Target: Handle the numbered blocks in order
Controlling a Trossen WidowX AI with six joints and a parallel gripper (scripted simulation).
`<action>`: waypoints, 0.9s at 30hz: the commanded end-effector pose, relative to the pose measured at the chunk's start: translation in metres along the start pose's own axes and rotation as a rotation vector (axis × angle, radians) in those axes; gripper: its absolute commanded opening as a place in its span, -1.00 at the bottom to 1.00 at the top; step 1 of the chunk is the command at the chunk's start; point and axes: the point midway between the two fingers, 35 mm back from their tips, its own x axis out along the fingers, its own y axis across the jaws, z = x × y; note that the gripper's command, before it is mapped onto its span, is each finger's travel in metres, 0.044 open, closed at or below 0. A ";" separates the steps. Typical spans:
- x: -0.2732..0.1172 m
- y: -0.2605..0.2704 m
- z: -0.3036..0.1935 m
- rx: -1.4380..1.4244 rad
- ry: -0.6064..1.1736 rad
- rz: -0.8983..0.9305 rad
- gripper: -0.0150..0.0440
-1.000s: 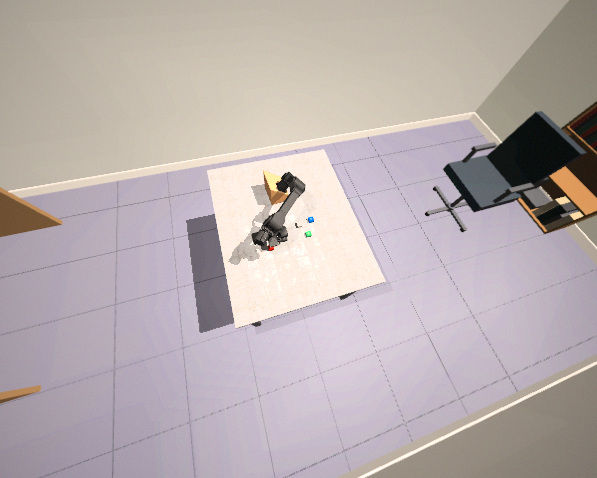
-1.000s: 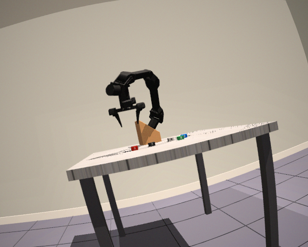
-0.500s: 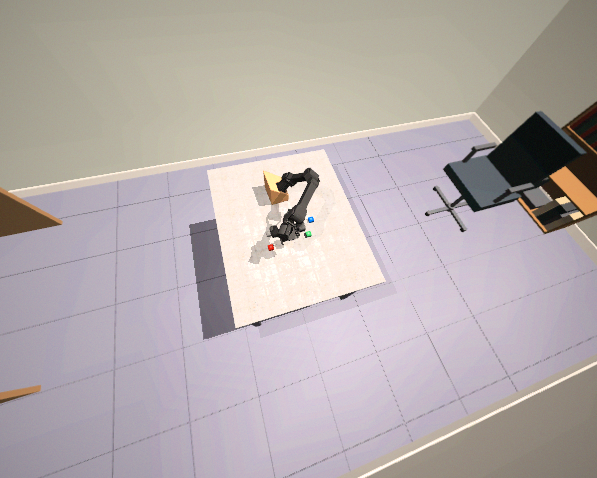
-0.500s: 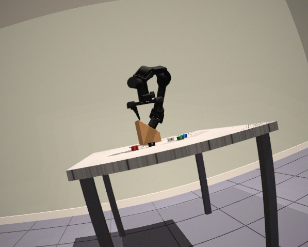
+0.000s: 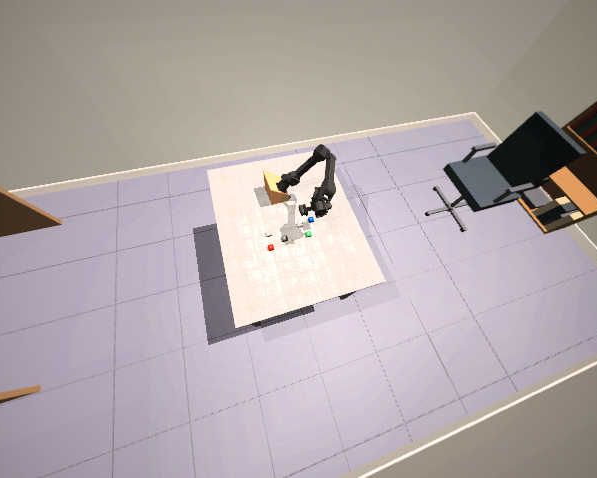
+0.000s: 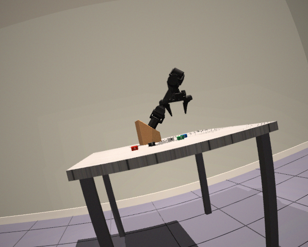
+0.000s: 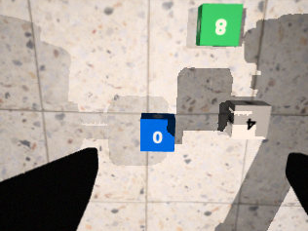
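My gripper [image 6: 178, 114] [image 7: 191, 160] is open and empty, high above the table. In the wrist view, a blue block [image 5: 310, 219] [image 6: 184, 135] [image 7: 157, 137] showing 0 lies ahead of the fingertips, left of centre between them. A whitish block [image 6: 170, 139] [image 7: 257, 121] showing 4 lies to its right, partly in shadow. A green block [image 5: 308, 233] [image 6: 180, 137] [image 7: 220, 25] showing 8 is at the top. A red block [image 5: 271, 247] [image 6: 134, 148] and a black block [image 5: 284, 237] [image 6: 151, 143] lie farther off; their digits are too small to read surely.
A small pale block [image 5: 268, 234] lies behind the red one, its digit unreadable. A wooden wedge-shaped piece [image 5: 275, 189] [image 6: 148, 134] stands by the arm's base. The arm's shadow falls across the blocks. A chair [image 5: 481, 177] stands away from the table.
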 end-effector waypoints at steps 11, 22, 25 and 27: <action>0.031 0.022 -0.028 -0.009 0.002 0.018 0.86; 0.088 0.025 -0.031 0.003 0.002 0.022 0.86; 0.089 0.025 -0.031 0.003 0.002 0.022 0.86; 0.092 0.025 -0.031 0.003 0.002 0.022 0.86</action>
